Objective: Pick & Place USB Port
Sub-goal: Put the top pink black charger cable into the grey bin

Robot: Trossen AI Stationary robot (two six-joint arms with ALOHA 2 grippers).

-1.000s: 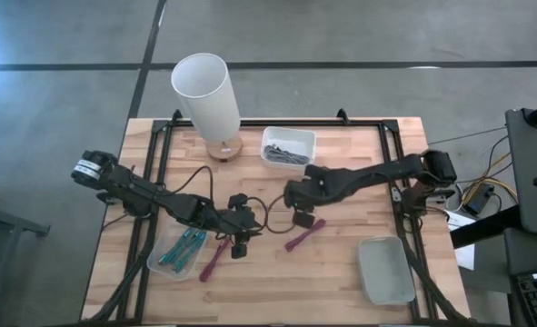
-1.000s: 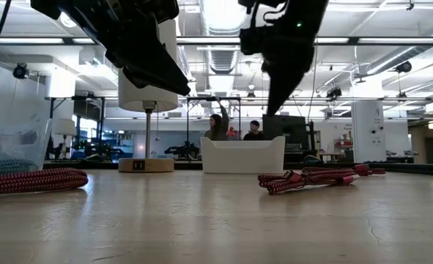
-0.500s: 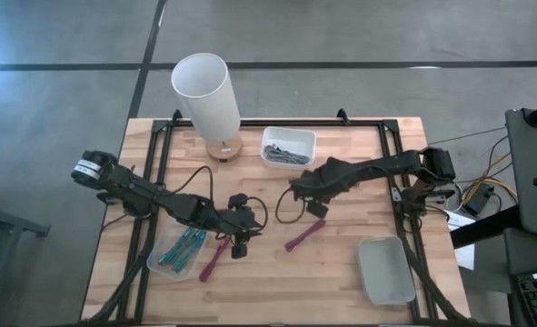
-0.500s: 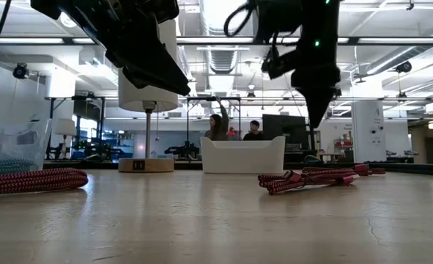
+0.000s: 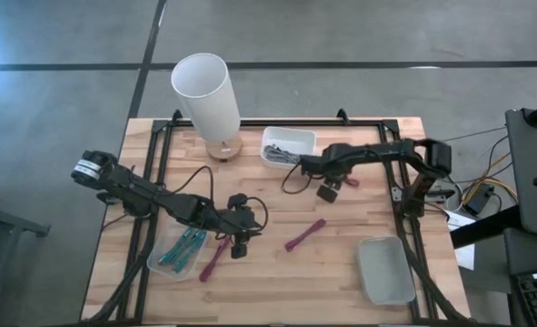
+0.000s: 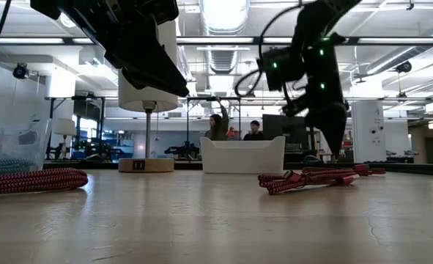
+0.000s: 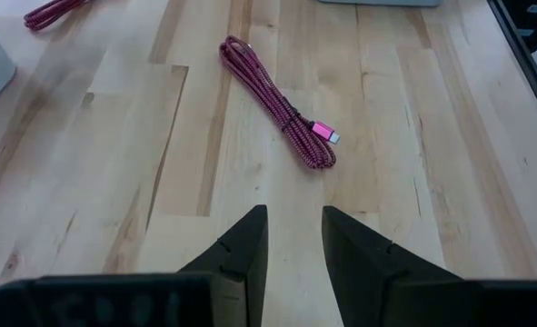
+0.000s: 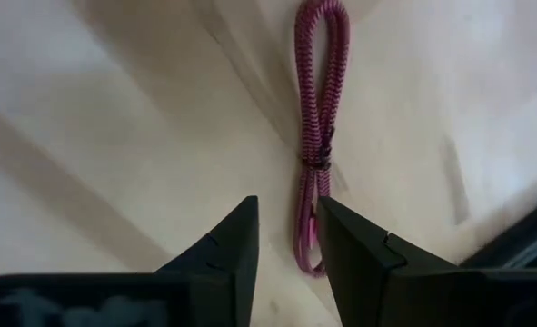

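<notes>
Three bundled pink braided USB cables lie flat on the wooden table. One is in the middle and also shows in the left wrist view. One lies beside the clear tray. One lies toward the far right. My right gripper hovers over that last cable, open by a narrow gap, with the cable's end showing between its fingers; in the low view it hangs above it. My left gripper waits above the table's middle, open by a narrow gap.
A white lamp stands at the far edge. Beside it is a white tray of dark cables. A clear tray with teal cables sits near left, a grey tray near right. Black rails run along the table's sides.
My right gripper has travelled from the table's middle toward the far right edge and come lower, ending over the pink cable there. The cables have stayed where they were.
</notes>
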